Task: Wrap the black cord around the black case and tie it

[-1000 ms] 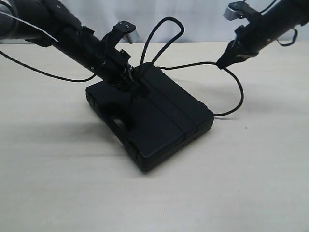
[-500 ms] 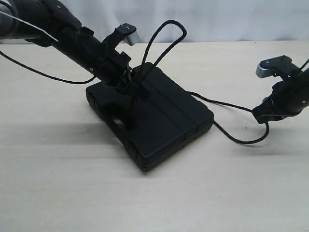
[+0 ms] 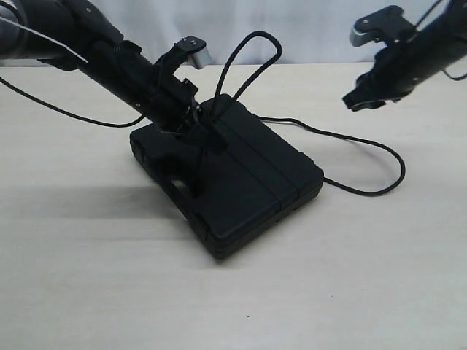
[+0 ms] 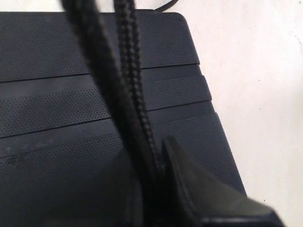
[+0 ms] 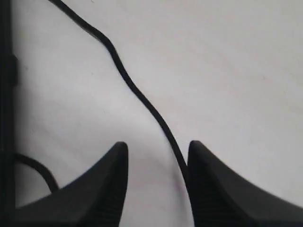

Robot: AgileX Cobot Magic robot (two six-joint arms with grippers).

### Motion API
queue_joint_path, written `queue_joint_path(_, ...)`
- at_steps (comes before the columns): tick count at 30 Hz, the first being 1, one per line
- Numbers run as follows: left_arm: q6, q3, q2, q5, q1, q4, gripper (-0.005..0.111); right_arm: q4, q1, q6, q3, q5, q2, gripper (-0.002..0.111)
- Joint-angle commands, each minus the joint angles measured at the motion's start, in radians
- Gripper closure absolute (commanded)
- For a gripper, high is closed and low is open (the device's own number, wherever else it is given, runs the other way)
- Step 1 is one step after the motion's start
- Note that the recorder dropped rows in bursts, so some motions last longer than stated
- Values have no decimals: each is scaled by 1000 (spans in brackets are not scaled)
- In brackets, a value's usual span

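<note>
Exterior view: the left gripper (image 3: pixel 194 122) hovers over the lid of the flat rectangular matte black plastic case (image 3: pixel 252 179). The case lies closed on the pale wooden table (image 3: pixel 102 277), and a loop of the long thin black braided cord (image 3: pixel 261 32) rises above it. Only the left wrist view shows two cord strands pinched against that gripper's finger. The right wrist view shows the raised right gripper (image 5: pixel 158 143) with its fingers apart, the cord slack on the table beneath.

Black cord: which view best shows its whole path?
Exterior view: the black cord loops above the black case and trails across the table. Left wrist shows only two braided strands close up; right wrist, two stretches on the table.
</note>
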Motion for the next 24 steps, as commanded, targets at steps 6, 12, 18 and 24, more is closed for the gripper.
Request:
queue_joint_path(6, -6, -3, -7, 24, 3, -32, 107, -8, 105, -30, -508, 237, 415, 70)
queue_joint_path(12, -6, -3, -7, 22, 3, -30, 107, 19, 105, -94, -625, 279, 543, 70)
queue_joint_path(18, -6, -3, -7, 19, 3, -30, 107, 19, 105, -100, -625, 239, 578, 85)
queue_joint_path(24, -6, -3, -7, 19, 3, -30, 107, 27, 69, -20, -625, 331, 506, 104)
